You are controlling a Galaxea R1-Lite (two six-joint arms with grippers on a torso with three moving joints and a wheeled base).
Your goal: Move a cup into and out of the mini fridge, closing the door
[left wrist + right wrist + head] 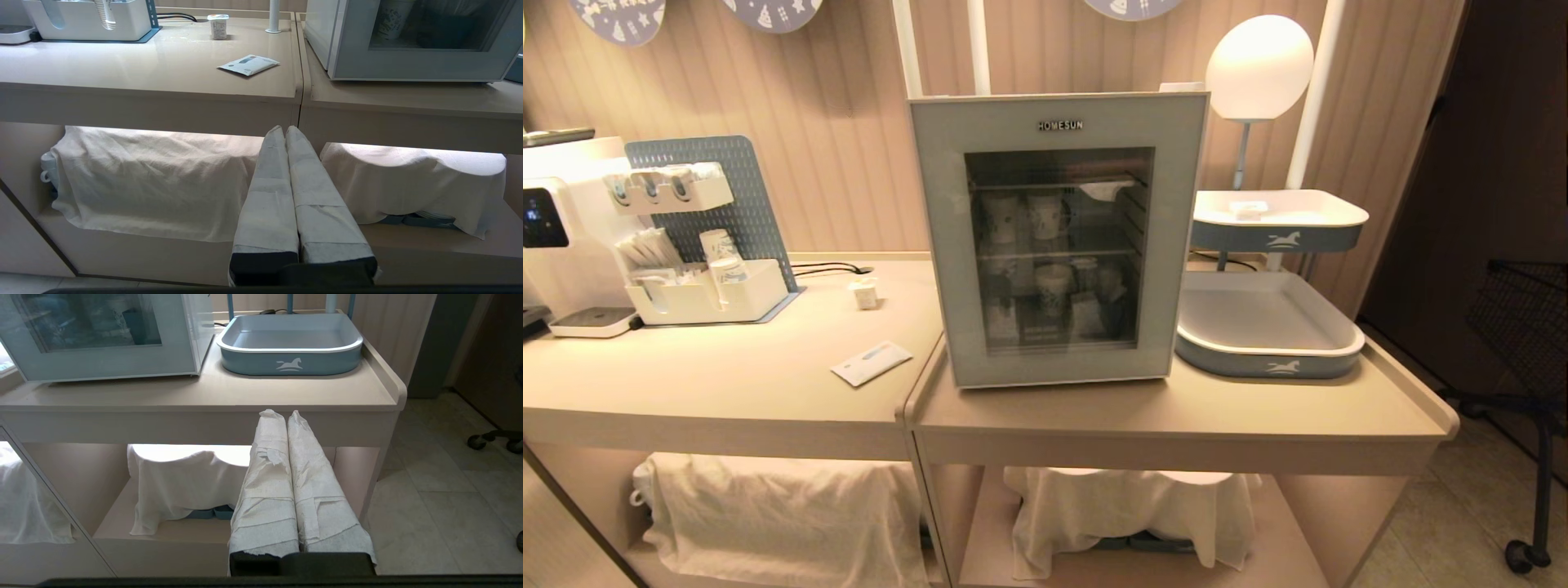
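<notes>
cup (864,294): sitting on the left counter (727,376), out in the open between the cup holder tray (707,302) and the fridge, well apart from both. My guess is it's parked there so a gripper can come at it with nothing in the way.
fridge (1058,237): on the right counter, close to the front edge. Paper cups show on its wire shelves through the glass.
door (939,245): looks fully shut, flat against the box, so it needs opening before anything goes in.
sachet (872,363): lying flat near the counter's front edge (not the target, just something to steer around).
left gripper (284,128): down low in front of the counters, fingers (267,196) pressed together, holding nothing.
right gripper (278,413): same deal, low in front of the right counter below the blue tray (290,363), fingers (265,490) together and empty.
progress: not the very start, both grippers now at rest.
</notes>
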